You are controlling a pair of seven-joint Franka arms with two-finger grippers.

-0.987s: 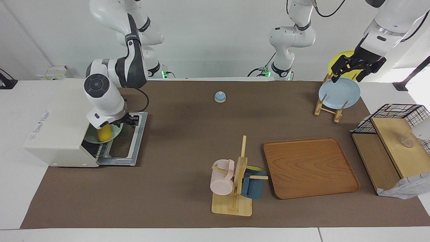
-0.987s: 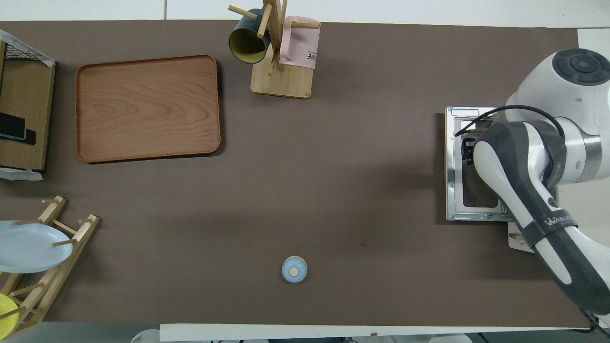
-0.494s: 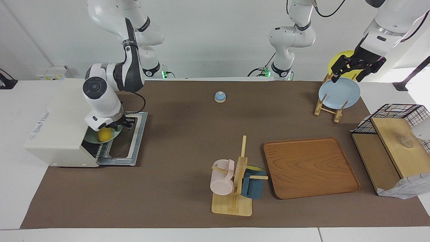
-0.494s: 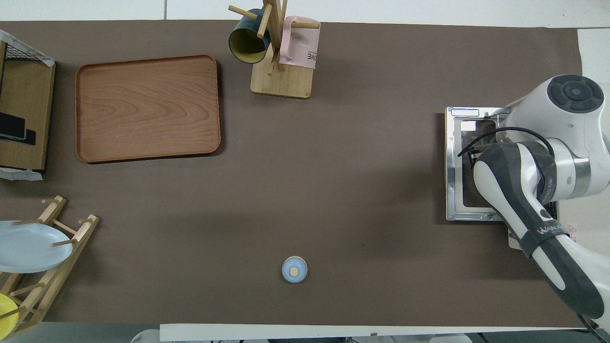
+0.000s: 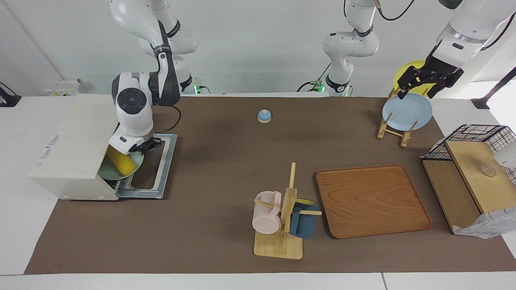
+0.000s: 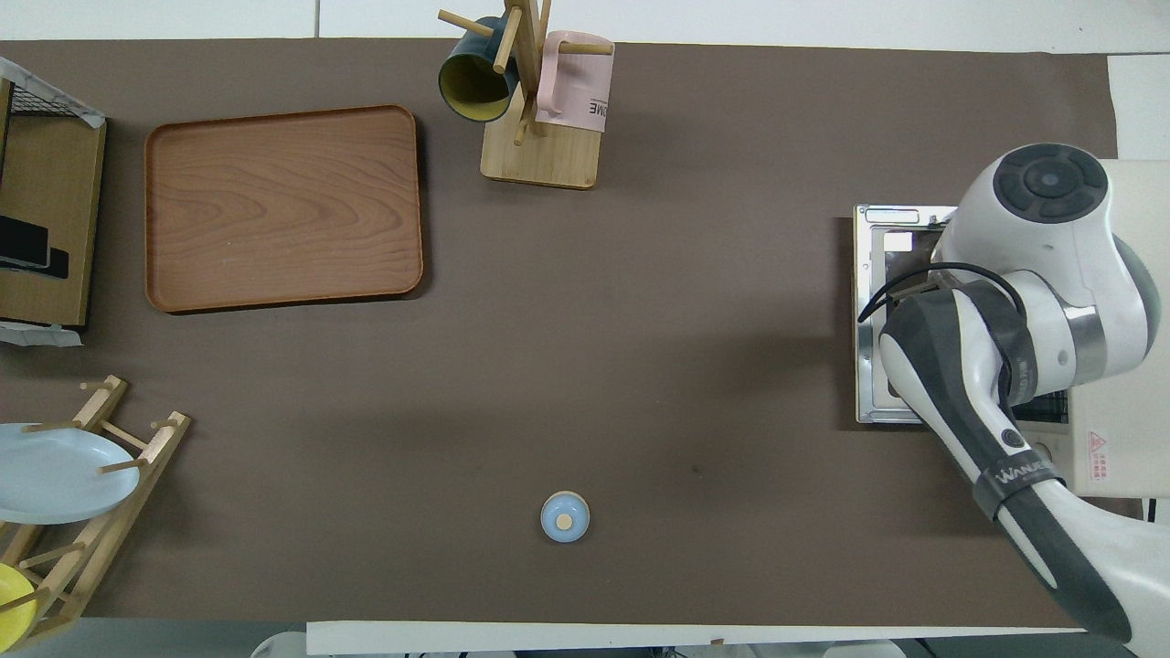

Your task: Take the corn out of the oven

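Facing view: corn (image 5: pixel 119 161) on green plate (image 5: pixel 128 170) in oven (image 5: pixel 76 147).

I see a plain white wall (image 5: pixel 250 44) along the top of the facing view, evenly lit. White table (image 5: pixel 16 225) with a brown mat (image 5: pixel 225 161) covering most of it; bare white margins show at both ends and along the edge farthest from the robots.
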